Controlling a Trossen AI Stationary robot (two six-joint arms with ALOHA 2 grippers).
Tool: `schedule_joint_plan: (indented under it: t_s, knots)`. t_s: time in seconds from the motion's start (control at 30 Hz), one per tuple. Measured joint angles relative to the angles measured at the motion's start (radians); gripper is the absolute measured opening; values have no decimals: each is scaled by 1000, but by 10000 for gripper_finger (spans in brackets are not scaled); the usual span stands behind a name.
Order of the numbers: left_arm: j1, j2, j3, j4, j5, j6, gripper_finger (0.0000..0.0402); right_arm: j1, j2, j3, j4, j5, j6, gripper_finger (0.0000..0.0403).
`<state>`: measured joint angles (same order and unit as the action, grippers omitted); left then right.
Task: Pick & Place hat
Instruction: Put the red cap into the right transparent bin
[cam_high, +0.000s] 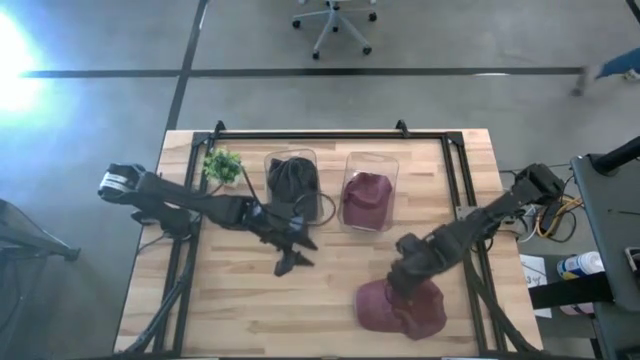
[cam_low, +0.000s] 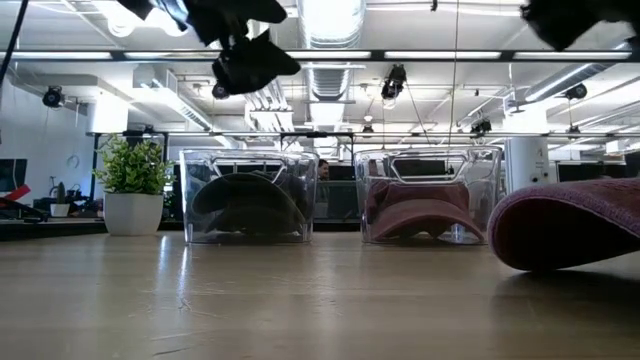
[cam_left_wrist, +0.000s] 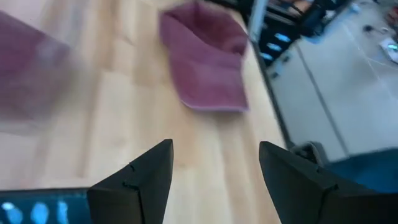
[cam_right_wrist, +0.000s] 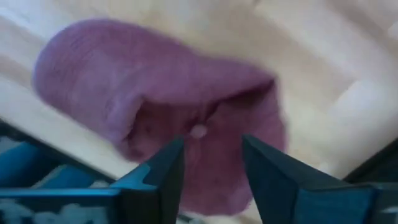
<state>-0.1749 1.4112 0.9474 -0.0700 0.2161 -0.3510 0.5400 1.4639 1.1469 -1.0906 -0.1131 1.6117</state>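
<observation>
Wooden table (cam_high: 330, 290) carries two clear bins at its far side. My right gripper (cam_right_wrist: 211, 165) stands directly over the maroon hat (cam_high: 400, 305), jaws parted above its crown fabric, gripping nothing firmly. My left gripper (cam_high: 292, 255) hovers well apart from the hat, wide open and empty.

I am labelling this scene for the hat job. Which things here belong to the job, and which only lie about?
Belong to the job:
- maroon hat on the table, under the right pincer
- clear bin with a maroon hat
- clear bin with a black hat

Only lying about:
- potted plant
- office chair beyond the table
</observation>
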Motion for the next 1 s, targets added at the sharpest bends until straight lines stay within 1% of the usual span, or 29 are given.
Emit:
schedule_joint_plan:
  t_s: [0.1,0.2,0.37,0.43,0.5,0.7,0.8,0.87,1.0]
  knots:
    - [-37,29,0,0,22,-47,232,70,0,-7,32,0,134,176]
    - [-83,57,0,2,29,-90,232,139,-2,-12,85,-3,252,186]
    - [-139,132,3,16,41,-202,232,225,-2,-58,240,-19,410,187]
    - [-152,170,6,67,79,-254,232,246,10,-73,295,-19,450,185]
    - [-160,212,6,125,111,-323,232,264,32,-80,315,-19,457,185]
    - [-169,318,8,321,113,-580,232,295,110,-72,338,-42,458,185]
    - [-179,375,25,419,111,-684,232,317,148,-58,347,-49,458,185]
    - [-191,410,54,441,99,-718,232,337,167,-48,345,-49,453,185]
    - [-218,484,131,436,25,-742,232,392,195,-15,345,-45,452,185]
